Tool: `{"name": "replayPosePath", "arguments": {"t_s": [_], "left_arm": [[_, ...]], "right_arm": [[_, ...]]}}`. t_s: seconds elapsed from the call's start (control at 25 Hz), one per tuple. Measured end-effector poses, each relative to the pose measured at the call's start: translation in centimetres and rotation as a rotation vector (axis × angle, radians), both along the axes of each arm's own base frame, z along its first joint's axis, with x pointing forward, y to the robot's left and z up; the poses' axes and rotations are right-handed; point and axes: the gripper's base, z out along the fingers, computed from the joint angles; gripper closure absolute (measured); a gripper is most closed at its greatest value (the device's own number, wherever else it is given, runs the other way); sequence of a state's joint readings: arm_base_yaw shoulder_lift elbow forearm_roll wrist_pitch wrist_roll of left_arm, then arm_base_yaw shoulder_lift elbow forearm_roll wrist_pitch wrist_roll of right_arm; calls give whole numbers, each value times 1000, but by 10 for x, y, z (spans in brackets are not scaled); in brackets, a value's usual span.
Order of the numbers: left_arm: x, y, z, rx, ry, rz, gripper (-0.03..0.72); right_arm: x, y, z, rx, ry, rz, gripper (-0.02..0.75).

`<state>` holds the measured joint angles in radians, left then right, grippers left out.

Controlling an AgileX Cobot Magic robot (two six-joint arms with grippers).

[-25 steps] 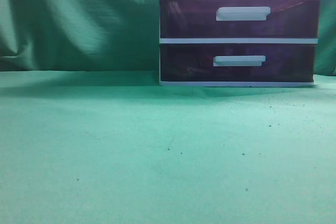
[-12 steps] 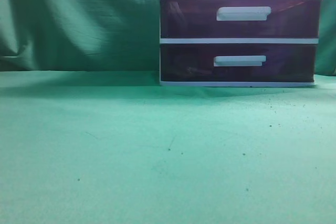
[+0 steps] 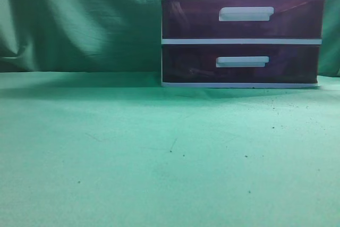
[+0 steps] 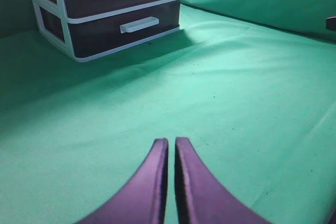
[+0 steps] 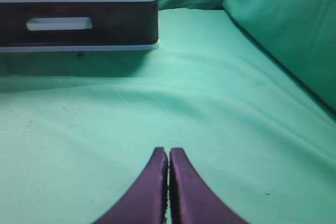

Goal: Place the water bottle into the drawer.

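A dark drawer cabinet (image 3: 241,35) with white frames and white handles stands at the back right of the green cloth; its drawers look closed. It also shows in the left wrist view (image 4: 105,9) and in the right wrist view (image 5: 79,19). The water bottle is not in any view. My left gripper (image 4: 169,141) is shut and empty above bare cloth, far in front of the cabinet. My right gripper (image 5: 168,150) is shut and empty above bare cloth, to the right of the cabinet's front. Neither gripper shows in the exterior view.
Green cloth (image 3: 159,152) covers the table and hangs as a backdrop (image 3: 79,19) behind. In the right wrist view the cloth rises as a wall (image 5: 283,30) on the right. Small dark specks dot the cloth.
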<state>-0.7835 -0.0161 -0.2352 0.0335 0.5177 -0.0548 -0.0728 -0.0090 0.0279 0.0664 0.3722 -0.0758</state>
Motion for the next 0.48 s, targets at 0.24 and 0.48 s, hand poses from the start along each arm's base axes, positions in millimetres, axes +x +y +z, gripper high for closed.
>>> {"name": "replayPosePath", "arguments": {"t_s": [0.24,0.48], "left_arm": [[0,0,0,0,0,0,688],[0,0,0,0,0,0,688]], "right_arm": [[0,1,0,21,1,8,738],[0,1,0,25,3,7,738]]}}
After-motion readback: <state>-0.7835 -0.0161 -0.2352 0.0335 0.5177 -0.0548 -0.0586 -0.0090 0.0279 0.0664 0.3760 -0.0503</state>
